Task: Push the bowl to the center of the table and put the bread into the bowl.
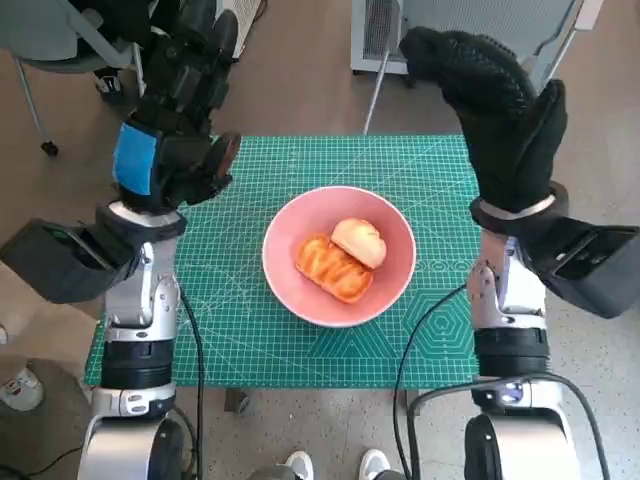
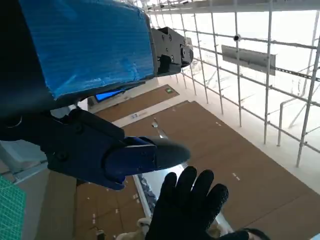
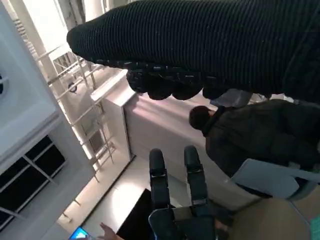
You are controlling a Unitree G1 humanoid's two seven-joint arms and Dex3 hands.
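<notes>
A pink bowl [image 1: 285, 215] stands at the middle of the green cutting mat [image 1: 300, 160]. Inside it lie a flat golden-orange bread [image 1: 333, 268] and a pale round bun [image 1: 358, 242], touching each other. My left hand [image 1: 175, 110] is raised high over the mat's far left corner and holds nothing. My right hand [image 1: 495, 110] is lifted over the far right corner, fingers apart and empty. The left wrist view shows the blue-taped left hand [image 2: 85, 50] and the gloved right hand [image 2: 187, 207] with its fingers spread. The right wrist view shows the right hand's glove [image 3: 200, 45] and the left hand [image 3: 177, 200].
A chair's legs [image 1: 40, 80] stand beyond the mat at the far left, and a white unit [image 1: 385, 35] at the far middle. Pale shoes [image 1: 300, 465] show at the table's near edge. A person in dark clothes [image 3: 260, 135] appears in the right wrist view.
</notes>
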